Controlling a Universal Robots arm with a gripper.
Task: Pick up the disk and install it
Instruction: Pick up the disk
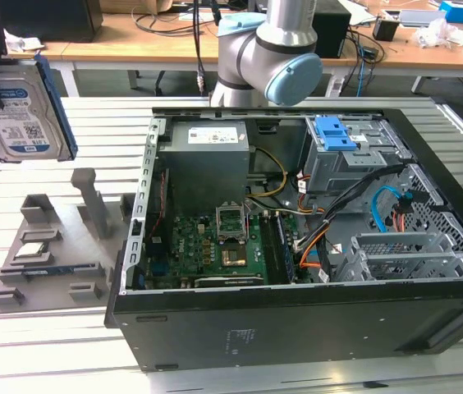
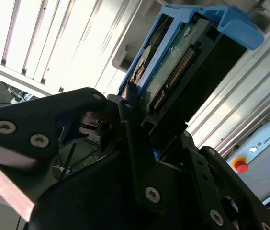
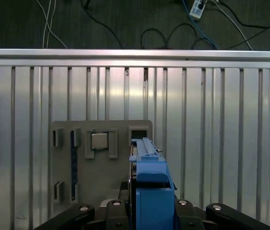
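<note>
**Holding the disk aloft, clear of tray and case**

Clamping the disk (image 1: 25, 111) in the gripper (image 2: 149, 122), jaws set narrow on its upper short end and pinching through the thickness, a finger on each broad face. Hanging it upright in the air at the exterior view's left, well above the grey parts tray (image 1: 67, 246) on the slatted table (image 1: 51, 353) and well apart from the open computer case (image 1: 297, 328); touching nothing but the fingers (image 2: 128, 129).

Judging it stiff and dense, probably weighing more than expected of so flat a shape and dragging down on a grip taken at one end. Reckoning the metal faces smooth and prone to slipping, the plastic frame slightly springy; favouring a hold across the broad faces over one on the frame's rails along the narrow edges. Treating it as fragile, suffering from knocks, and baring a green circuit board (image 2: 173, 50) and a row of connector pins (image 2: 175, 72) in the second wrist view, best kept free of any pad.

Showing in the exterior view as a flat silver rectangle carrying a white-and-blue label with barcodes, a blue rail bordering one long edge. Appearing edge-on in the first wrist view, blue end foremost, over the tray and near its small square chip (image 3: 99, 141).
</note>
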